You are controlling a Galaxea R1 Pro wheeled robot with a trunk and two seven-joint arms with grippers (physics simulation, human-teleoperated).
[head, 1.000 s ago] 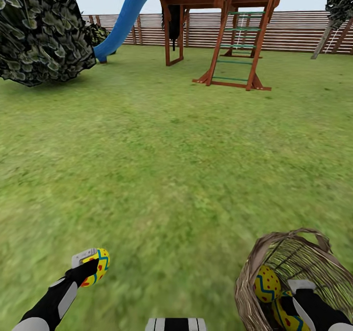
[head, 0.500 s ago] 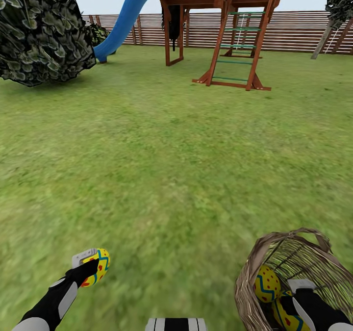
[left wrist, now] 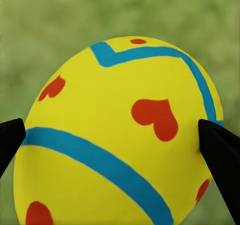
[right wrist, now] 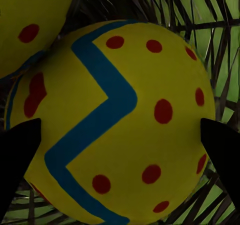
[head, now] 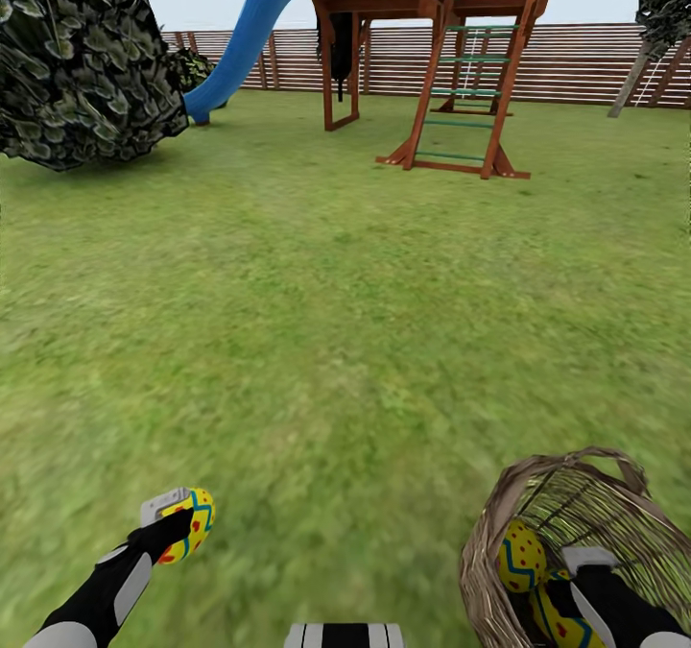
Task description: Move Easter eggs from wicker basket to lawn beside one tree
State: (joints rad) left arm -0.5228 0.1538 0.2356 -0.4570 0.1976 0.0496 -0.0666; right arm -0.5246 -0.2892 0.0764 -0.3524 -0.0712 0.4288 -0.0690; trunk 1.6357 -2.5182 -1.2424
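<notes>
You had the left gripper (head: 182,518) closed on one egg (head: 190,523), held clear above the lawn (head: 336,341); in the left wrist view its two dark fingertips (left wrist: 222,157) pressed the egg's widest part from either side. Your right gripper (head: 566,595) was down inside the basket (head: 480,552), which lay tipped on the grass beside you, and its fingertips (right wrist: 222,150) bracketed a second egg (right wrist: 115,120) at its middle. Whether they were already squeezing it or just touching, I could not tell. A third egg (head: 521,554) sat touching that one in the basket.

The eggs looked hard, smooth and rounded, so likely light but slippery; a grip across the fattest part, as on the left, seemed the safest hold. The basket's weave looked stiff, and a finger could snag on it.

No brand, label or writing was readable anywhere: only blue zigzags, red dots and hearts on the eggs
</notes>
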